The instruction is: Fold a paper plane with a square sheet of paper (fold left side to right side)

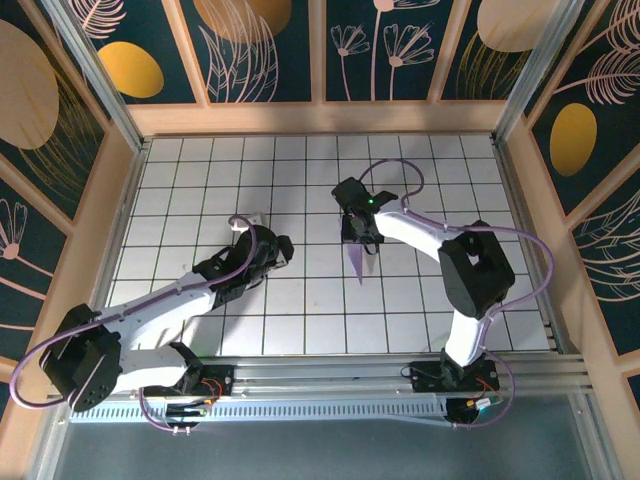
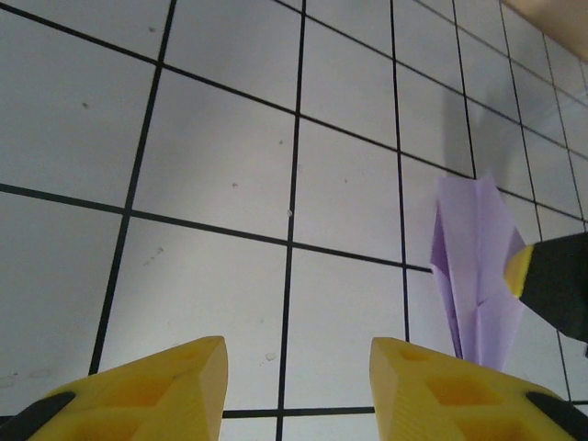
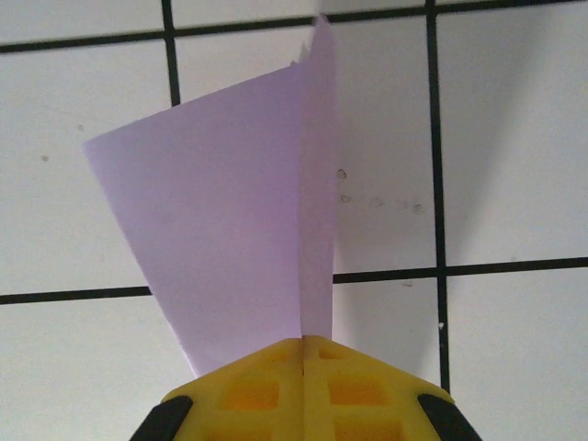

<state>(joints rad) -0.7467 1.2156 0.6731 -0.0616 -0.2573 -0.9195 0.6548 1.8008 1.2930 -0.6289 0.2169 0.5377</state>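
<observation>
The square sheet of paper is folded into a slim, pointed lavender paper plane (image 1: 357, 262), which is held up over the middle of the white grid table. My right gripper (image 1: 358, 236) is shut on the plane's wide end. In the right wrist view the paper plane (image 3: 230, 220) fans out from the closed yellow jaws of the right gripper (image 3: 303, 345). My left gripper (image 1: 281, 246) hovers about two tiles left of the plane. In the left wrist view the left gripper (image 2: 299, 367) stands open over bare tiles, and the paper plane (image 2: 473, 266) shows to its right.
The white grid table (image 1: 200, 180) is ringed by a low wooden border (image 1: 320, 118) and patterned walls. A metal rail (image 1: 330, 375) with the arm bases runs along the near edge. The right gripper's fingertip (image 2: 551, 276) shows at the right edge of the left wrist view.
</observation>
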